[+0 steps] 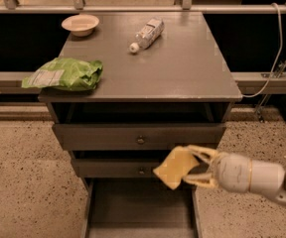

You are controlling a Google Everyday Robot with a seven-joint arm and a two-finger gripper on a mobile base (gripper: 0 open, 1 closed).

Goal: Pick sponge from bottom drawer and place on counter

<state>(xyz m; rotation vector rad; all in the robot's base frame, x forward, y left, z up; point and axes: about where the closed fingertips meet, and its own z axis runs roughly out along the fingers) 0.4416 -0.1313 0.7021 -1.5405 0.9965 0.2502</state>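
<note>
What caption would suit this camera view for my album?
Robot's pincer holds the sponge above the open bottom drawer, below the counter.

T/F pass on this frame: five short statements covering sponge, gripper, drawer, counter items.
1. The sponge lies on the bottom drawer floor. False: the gripper, in front of the upper drawers, holds it between its fingers above the drawer.
2. The bottom drawer is open. True.
3. The green bag lies at the counter's left edge. True.
4. The bottle stands upright. False: it lies on its side.
5. The bowl sits back left on the counter. True.
</note>
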